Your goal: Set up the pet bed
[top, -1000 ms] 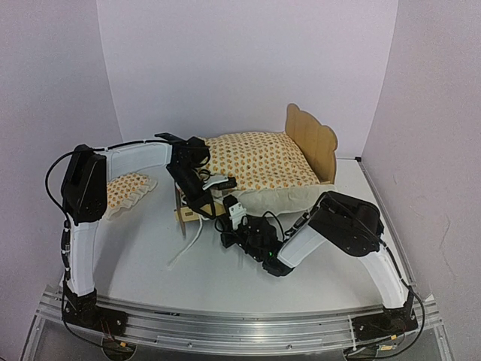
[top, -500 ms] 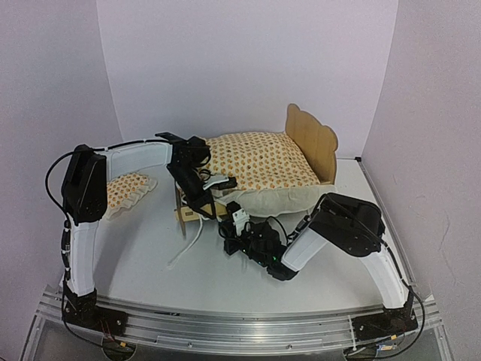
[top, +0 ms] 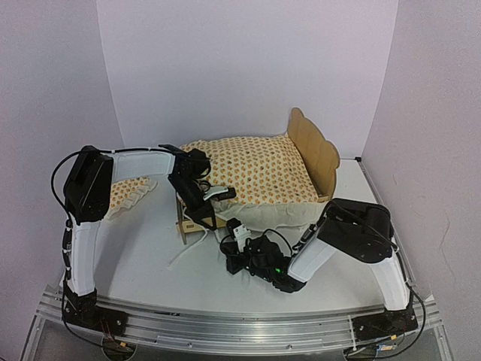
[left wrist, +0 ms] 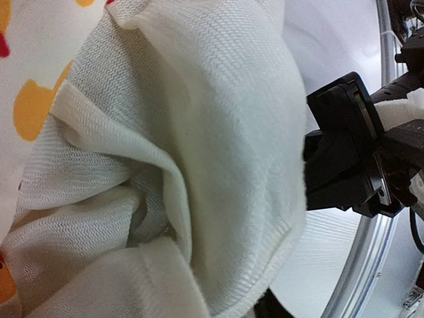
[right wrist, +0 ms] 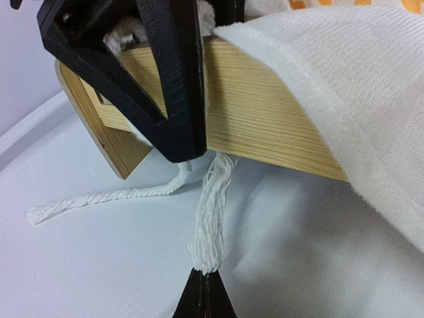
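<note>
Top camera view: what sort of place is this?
Probably a robot lab test cell, not a home: plain walls box in a white table, the left arm and right arm are bolted to a metal rail, and the pet bed is a small prop.

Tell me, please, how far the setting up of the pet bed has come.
Done: the cushion lies on the pet bed. In hand: the right pincer is shut on a frayed tie hanging at the bed's side, the left pincer at the cushion's foot end. To do: the pillow lies on the table, off the bed.
</note>
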Controlling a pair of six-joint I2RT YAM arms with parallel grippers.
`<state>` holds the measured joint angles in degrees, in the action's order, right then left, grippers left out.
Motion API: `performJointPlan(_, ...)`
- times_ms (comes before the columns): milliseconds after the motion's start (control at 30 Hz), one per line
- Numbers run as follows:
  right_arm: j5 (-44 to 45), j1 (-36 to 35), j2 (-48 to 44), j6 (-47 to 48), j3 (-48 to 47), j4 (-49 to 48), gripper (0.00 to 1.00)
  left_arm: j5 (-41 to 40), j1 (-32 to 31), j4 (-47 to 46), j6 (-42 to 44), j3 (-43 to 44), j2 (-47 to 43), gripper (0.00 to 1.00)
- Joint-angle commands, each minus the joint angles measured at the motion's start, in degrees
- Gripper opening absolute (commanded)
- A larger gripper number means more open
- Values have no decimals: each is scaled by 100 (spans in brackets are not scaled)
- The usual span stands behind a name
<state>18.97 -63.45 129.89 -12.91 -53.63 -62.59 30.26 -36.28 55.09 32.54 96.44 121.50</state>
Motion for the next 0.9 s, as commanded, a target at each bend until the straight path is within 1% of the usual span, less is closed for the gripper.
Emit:
performJointPlan(0,132,-160,-670,-386,298,405,0,925,29,342,-347,47,-104,42)
performJointPlan(100,81,-235,-969,-494,405,897,0,878,31,447,-243,194,-244,54)
performJointPlan(200,-159,-299,-1293,-702,530,1421,0,840,33,758,-56,533,-355,59)
performJointPlan(300,-287,-439,-1655,-882,598,2214,0,819,33,1298,280,813,-483,67)
performJointPlan(333,-276,-462,-1788,-937,608,2518,0,794,30,1423,366,850,-537,68)
performJointPlan(400,-156,-480,-1963,-920,628,2715,0,686,32,1496,413,765,-679,68)
performJointPlan(433,-38,-478,-2021,-834,606,2725,3,638,34,1453,415,679,-738,69)
performJointPlan(500,146,-458,-1988,-611,463,2708,15,576,29,1327,360,509,-771,69)
performJointPlan(633,93,-336,-1526,-472,-122,2584,24,527,20,1344,250,634,-545,69)
performJointPlan(700,145,-271,-1264,-586,-249,2343,29,470,25,1309,252,676,-467,67)
performJointPlan(800,176,-76,-962,-822,-375,1917,32,528,17,1196,253,674,-314,62)
performJointPlan(867,126,16,-794,-818,-545,1807,33,511,7,1135,247,669,-184,59)
